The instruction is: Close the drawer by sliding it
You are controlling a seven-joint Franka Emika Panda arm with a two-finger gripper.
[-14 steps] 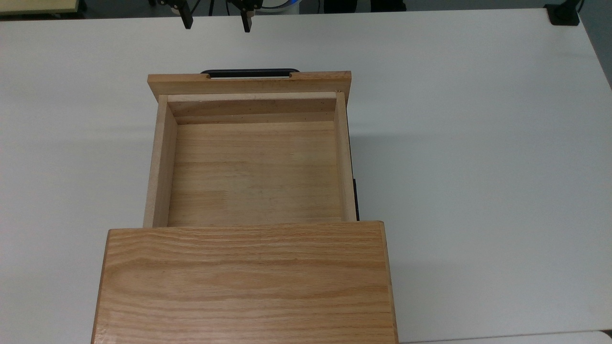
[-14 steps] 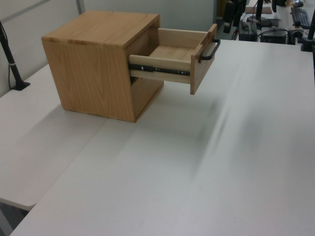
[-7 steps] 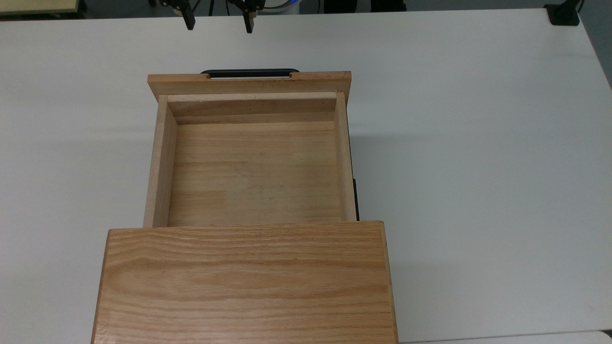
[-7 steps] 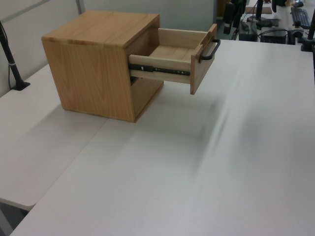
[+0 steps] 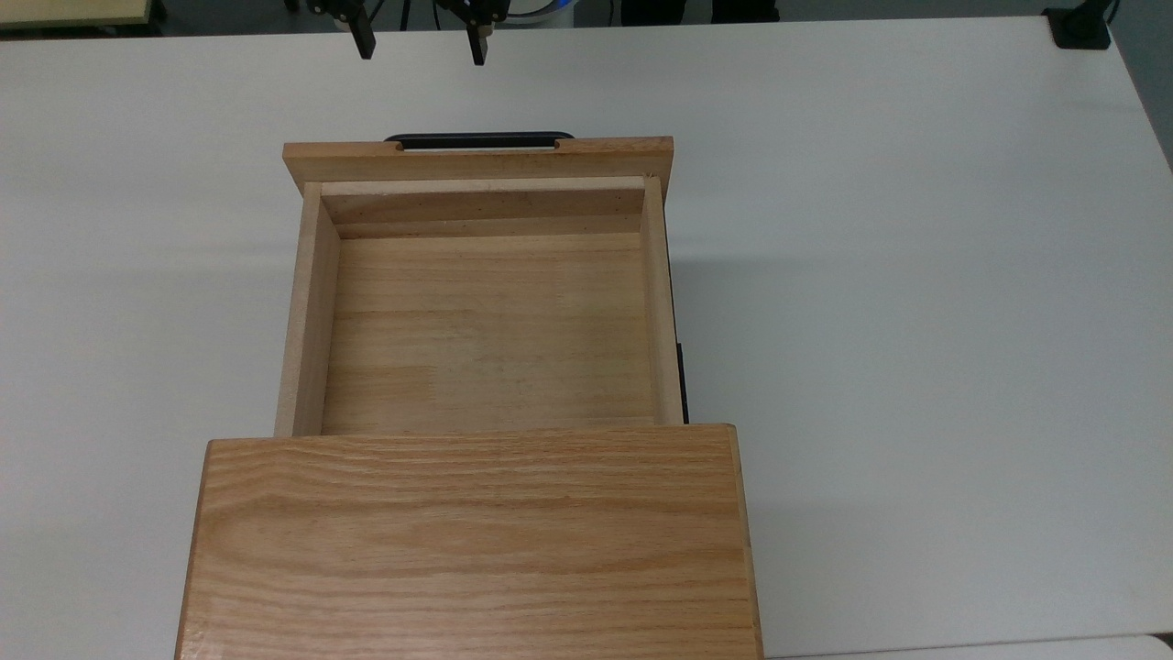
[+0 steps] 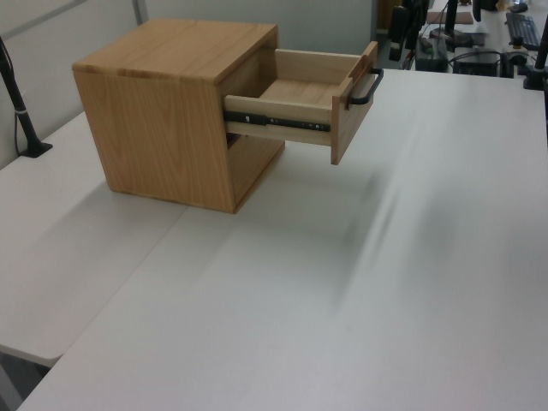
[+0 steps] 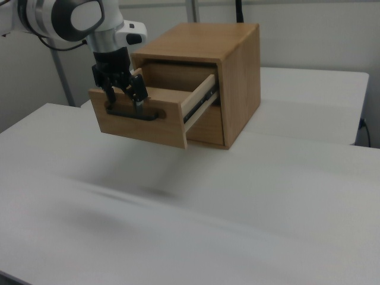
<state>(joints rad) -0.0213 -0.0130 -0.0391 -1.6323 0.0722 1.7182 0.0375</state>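
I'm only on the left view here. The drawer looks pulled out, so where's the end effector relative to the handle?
Observer: In the top view the end effector sits beyond the handle, toward the top view's upper edge, with bare table between them.
Operator: Fingers open or shut?
Observer: Open. The top view shows the two fingers spread well apart.
Operator: Anything inside the drawer?
Observer: No. The top view shows the whole floor of the drawer bare.
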